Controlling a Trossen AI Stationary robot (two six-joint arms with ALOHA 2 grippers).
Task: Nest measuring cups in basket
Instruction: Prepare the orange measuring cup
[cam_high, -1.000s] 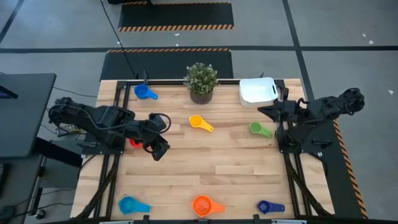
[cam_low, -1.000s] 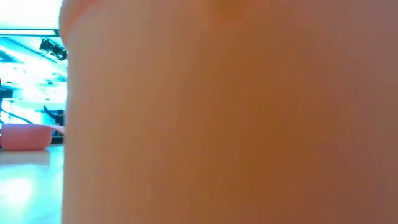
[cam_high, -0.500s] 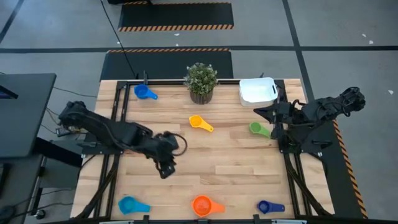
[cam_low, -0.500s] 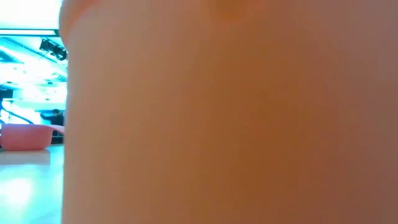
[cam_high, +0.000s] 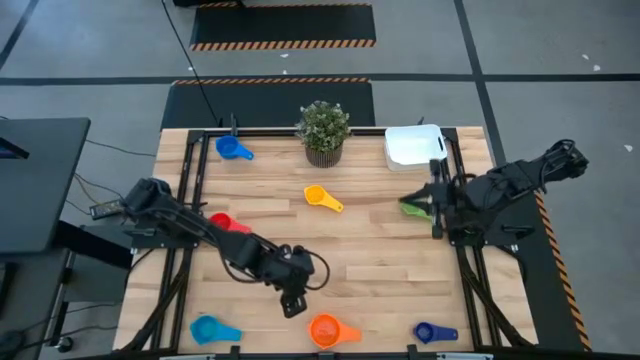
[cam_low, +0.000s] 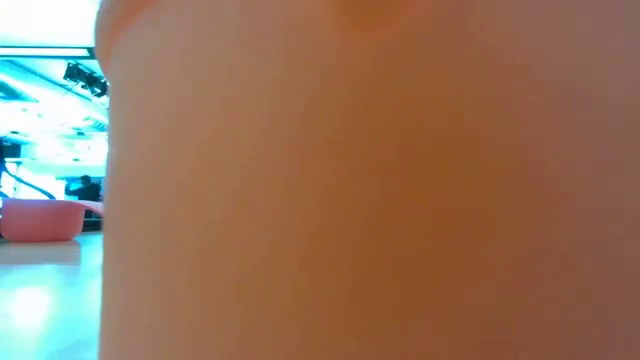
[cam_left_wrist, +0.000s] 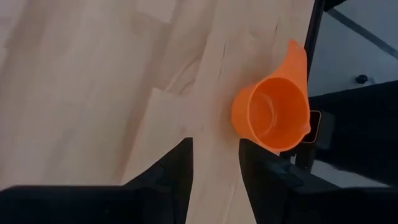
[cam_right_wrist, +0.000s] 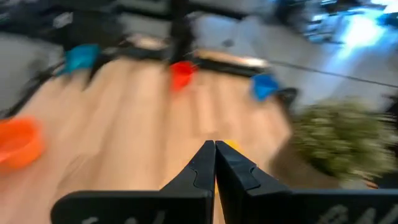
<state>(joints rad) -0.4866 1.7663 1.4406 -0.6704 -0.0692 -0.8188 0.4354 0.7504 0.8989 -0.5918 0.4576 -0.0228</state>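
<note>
In the high view my left gripper (cam_high: 293, 300) is open, well above the table just left of and beyond the orange cup (cam_high: 325, 328). In the left wrist view the orange cup (cam_left_wrist: 273, 115) stands upright beside the spread fingers of that gripper (cam_left_wrist: 214, 163), apart from them. My right gripper (cam_high: 432, 202) is shut and is high above the green cup (cam_high: 411, 208). Its wrist view shows my right gripper (cam_right_wrist: 214, 149) with fingertips together and nothing between them. The white basket (cam_high: 414, 146) stands at the far right. Yellow (cam_high: 322, 198), red (cam_high: 222, 221), blue (cam_high: 233, 149), light blue (cam_high: 210, 329) and dark blue (cam_high: 430, 333) cups lie scattered.
A potted green plant (cam_high: 323, 130) stands at the far edge, left of the basket. The orange cup (cam_low: 380, 180) fills almost the whole low view. Bare wood lies in the middle of the table between the yellow and orange cups.
My left gripper has swung from the table's left side, over the red cup, toward the near edge and rightward, ending beside the orange cup; the red cup now shows uncovered. My right gripper has shifted a little leftward toward the green cup.
</note>
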